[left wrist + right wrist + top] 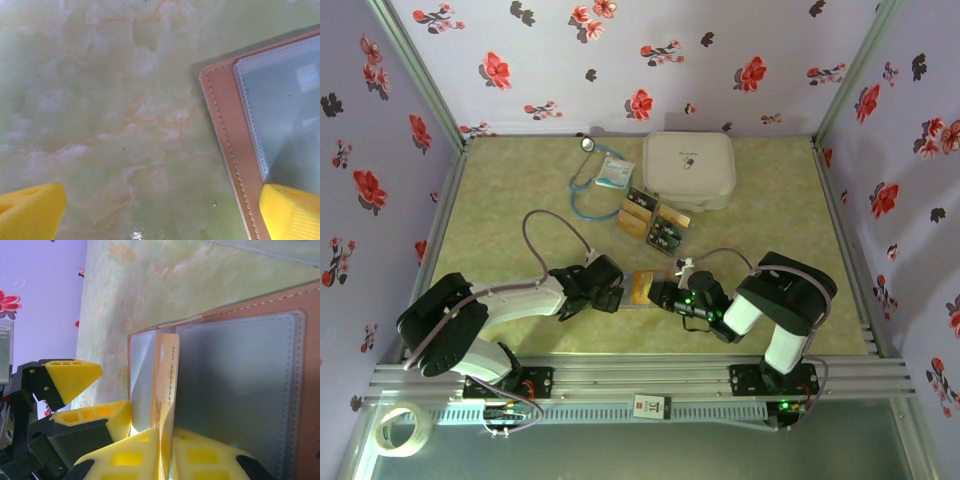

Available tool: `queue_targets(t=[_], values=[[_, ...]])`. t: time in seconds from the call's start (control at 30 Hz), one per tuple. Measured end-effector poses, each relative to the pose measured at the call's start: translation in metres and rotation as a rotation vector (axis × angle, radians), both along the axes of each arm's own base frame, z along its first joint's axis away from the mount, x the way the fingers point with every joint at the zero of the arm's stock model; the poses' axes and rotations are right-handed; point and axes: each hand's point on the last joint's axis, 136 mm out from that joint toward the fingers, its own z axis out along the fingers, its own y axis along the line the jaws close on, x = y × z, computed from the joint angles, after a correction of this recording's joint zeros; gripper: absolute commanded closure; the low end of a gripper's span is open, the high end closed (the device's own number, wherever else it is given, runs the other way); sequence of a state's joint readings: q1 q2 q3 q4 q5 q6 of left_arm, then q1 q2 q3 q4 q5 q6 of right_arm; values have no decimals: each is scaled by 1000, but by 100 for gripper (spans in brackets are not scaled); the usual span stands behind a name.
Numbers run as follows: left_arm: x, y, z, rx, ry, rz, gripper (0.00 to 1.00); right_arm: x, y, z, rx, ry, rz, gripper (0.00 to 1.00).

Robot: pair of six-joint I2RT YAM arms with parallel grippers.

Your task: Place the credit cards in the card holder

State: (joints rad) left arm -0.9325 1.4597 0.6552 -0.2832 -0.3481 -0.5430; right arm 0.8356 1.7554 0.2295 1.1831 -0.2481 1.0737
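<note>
Cards stand in a rack on the desk, well past the far side of the card holder. The right hand is pinched on one gold card, whose far end is at a clear pocket of the holder. The left hand is spread wide, with one finger on the holder's corner. I think this card is going in now. Next comes a straight, gentle push, holder held flat.

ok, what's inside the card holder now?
One gold-yellow card at the fold of the card holder, pinched by the jaws of the right gripper. Its edge goes behind the grey pocket; the cloudy film hides how deep, and anything else inside.
</note>
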Motion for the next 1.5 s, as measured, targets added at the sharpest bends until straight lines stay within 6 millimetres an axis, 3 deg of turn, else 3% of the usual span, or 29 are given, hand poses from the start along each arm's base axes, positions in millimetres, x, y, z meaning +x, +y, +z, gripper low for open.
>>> queue_targets(t=[0.63,1.5], values=[[0,0,0,0,-1,0,0,-1,-3,-3,-8,9,-1,100],[0,0,0,0,-1,0,0,-4,3,-4,22,21,53,98]])
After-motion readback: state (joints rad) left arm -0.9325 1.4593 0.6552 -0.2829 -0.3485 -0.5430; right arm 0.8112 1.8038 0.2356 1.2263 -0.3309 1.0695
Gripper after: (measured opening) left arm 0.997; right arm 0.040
